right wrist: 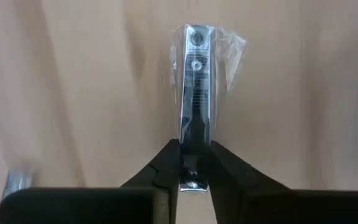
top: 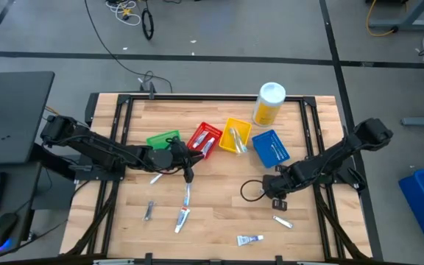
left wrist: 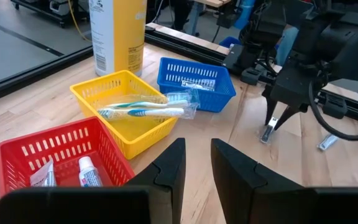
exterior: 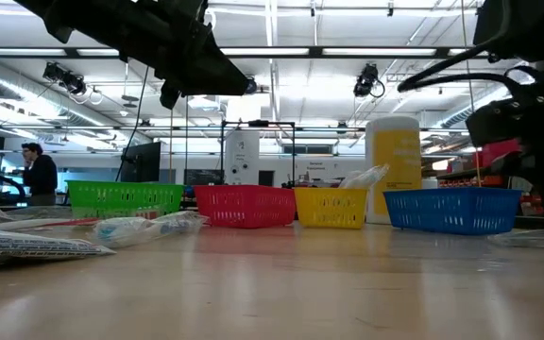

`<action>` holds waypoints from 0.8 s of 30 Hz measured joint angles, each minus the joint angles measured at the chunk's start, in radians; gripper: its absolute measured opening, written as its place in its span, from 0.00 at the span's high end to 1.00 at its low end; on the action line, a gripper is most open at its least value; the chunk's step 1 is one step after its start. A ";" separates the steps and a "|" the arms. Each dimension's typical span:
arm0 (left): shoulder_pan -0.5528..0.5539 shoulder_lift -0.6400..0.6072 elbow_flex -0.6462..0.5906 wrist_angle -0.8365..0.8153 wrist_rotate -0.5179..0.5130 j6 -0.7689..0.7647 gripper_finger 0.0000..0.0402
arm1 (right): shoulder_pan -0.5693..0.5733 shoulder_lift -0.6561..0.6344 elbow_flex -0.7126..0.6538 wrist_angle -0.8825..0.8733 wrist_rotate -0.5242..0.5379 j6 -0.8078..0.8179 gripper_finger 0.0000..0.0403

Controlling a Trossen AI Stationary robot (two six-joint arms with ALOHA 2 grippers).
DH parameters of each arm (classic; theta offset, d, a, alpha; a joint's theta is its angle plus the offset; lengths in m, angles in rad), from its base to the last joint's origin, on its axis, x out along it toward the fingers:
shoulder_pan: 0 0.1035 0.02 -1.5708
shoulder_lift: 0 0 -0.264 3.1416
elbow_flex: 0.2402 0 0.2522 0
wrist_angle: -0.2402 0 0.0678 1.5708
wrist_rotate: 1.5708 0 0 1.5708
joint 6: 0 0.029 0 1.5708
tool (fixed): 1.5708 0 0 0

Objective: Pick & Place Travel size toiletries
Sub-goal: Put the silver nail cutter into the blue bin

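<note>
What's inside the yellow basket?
The yellow basket holds toothbrushes sealed in clear wrap, lying across it; the left wrist view shows at least two, with blue-green handles. Anything lying under them is covered, so it cannot be seen.

The left arm is hiding much of the small green plastic bin [top: 162, 139] in the high view, so its contents cannot be told. The right claw [right wrist: 194, 163] is covering the near end of the slim silvery item in clear wrap [right wrist: 196, 93]. The low view's left edge is cutting off a white printed tube [exterior: 26, 246]. A blurred silvery scrap [right wrist: 14, 180] is showing too faintly to identify.
</note>
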 joint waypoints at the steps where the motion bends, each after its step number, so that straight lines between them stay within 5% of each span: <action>1: 0.000 0.000 0.000 0.000 0.000 0.000 0.80 | -0.002 0.002 0.019 0.003 0.021 0.001 0.83; 6: 0.000 0.000 0.000 0.000 -0.003 0.000 0.80 | -0.003 -0.001 0.161 -0.032 0.114 -0.099 0.80; 11: 0.000 0.000 0.000 0.000 -0.001 -0.002 0.80 | -0.052 -0.002 0.328 -0.271 0.474 -0.084 0.81; 14: 0.000 0.000 0.000 0.000 0.003 -0.003 0.80 | -0.110 -0.003 0.387 -0.433 0.595 0.037 0.80; 19: 0.000 0.000 0.000 0.000 0.004 -0.003 0.80 | -0.226 -0.003 0.374 -0.563 0.546 0.222 0.79; 24: 0.000 0.000 0.000 0.000 0.004 -0.003 0.80 | -0.328 -0.003 0.282 -0.523 0.432 0.228 0.79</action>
